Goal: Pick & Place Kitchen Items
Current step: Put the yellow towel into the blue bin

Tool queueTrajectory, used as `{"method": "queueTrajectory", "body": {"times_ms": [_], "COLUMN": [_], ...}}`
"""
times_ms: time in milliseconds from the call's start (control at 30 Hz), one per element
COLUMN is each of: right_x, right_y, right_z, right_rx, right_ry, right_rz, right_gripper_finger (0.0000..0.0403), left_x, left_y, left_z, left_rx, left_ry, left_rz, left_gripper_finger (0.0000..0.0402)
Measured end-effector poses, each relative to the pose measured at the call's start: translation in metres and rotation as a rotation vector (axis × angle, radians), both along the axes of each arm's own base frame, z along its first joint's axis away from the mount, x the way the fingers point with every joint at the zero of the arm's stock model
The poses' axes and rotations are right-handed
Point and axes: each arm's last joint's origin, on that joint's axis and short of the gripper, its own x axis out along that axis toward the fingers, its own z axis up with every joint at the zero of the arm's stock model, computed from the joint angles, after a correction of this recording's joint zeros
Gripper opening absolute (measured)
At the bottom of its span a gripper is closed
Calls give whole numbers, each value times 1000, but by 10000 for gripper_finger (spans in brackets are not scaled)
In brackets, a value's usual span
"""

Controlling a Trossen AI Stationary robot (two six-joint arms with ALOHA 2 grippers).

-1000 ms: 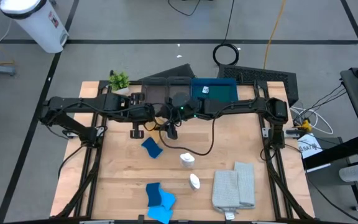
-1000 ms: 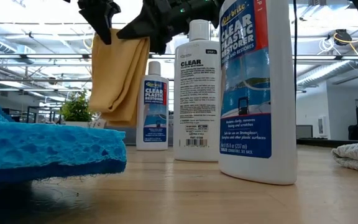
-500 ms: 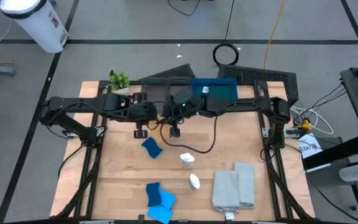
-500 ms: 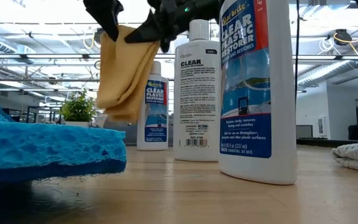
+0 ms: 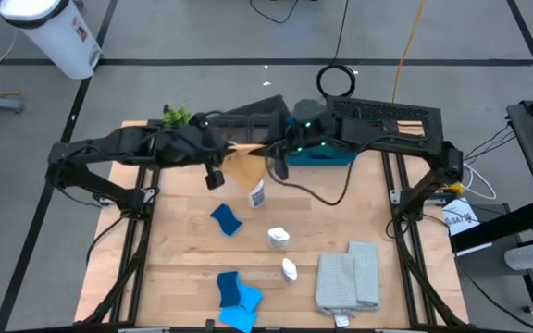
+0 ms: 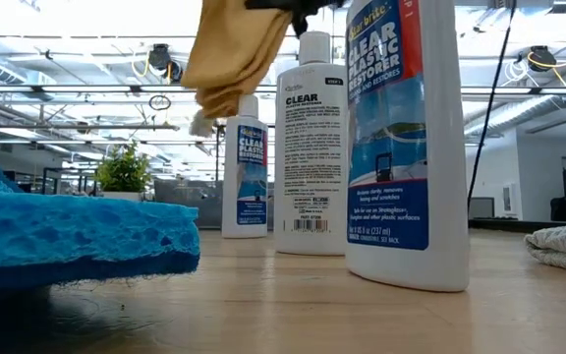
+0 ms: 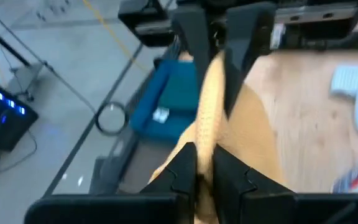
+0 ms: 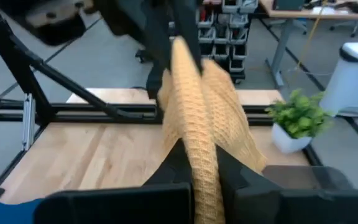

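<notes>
- One orange cloth (image 5: 243, 162) hangs in the air between both grippers, over the far middle of the tabletop (image 5: 174, 268); in the low view its upper edge is cut off by the frame, so we see only the drooping folds (image 6: 234, 54).
- We see the left gripper (image 7: 202, 163) pinching the cloth's near edge, fingers narrow with the fabric between them.
- The right gripper (image 8: 194, 158) likewise has its fingers closed narrowly on the cloth, which rises from them as a ridge.
- From above, the grippers cover only the held ends of the cloth, so we make out most of it.
- Three white bottles stand in the low view: one near (image 6: 401, 138), one middle (image 6: 311, 147), one farther back (image 6: 244, 172), partly behind the cloth.
- From above, blue sponges (image 5: 237, 294) lie at the near edge, another (image 5: 226, 219) mid-table, and the grey cloth (image 5: 348, 277) near right.
- The blue tray (image 5: 327, 153) is mostly hidden under the right arm; the potted plant (image 5: 176, 117) sits at the far left.
</notes>
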Motion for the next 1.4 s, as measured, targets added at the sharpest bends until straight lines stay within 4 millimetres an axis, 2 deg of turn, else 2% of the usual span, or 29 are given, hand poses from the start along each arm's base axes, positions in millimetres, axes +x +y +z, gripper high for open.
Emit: {"method": "queueTrajectory", "body": {"times_ms": [100,167,233,400,567,733,933,1033,1167,1400], "right_x": [-17,-25,-28,-33,-43,-59,-90,-105,-114,-109], "right_y": [1,1,2,4,-4,-8,-20,-26,-34,-57], "right_z": [7,5,8,6,5,8,6,1,-7,-44], "right_rx": [25,38,36,59,-27,-117,-312,-334,-271,-212], "right_ry": [45,102,109,155,228,308,505,595,619,561], "right_rz": [-16,-27,-41,-43,-238,-424,-864,-1051,-1161,-1218], "right_gripper_finger": [1,1,1,1,1,1,1,1,1,1], "left_x": [0,-3,-5,-1,-7,-34,-56,-62,-61,-59], "left_y": [2,2,3,3,15,29,39,42,45,53], "left_z": [8,12,19,21,22,17,-9,-23,-47,-80], "left_rx": [51,98,136,166,170,109,58,29,0,-6], "left_ry": [-62,-74,-112,-143,-153,-184,-265,-324,-309,-230], "left_rz": [-7,-11,-19,-24,174,289,402,443,452,496], "left_gripper_finger": [32,32,32,32,33,33,33,33,33,33]}}
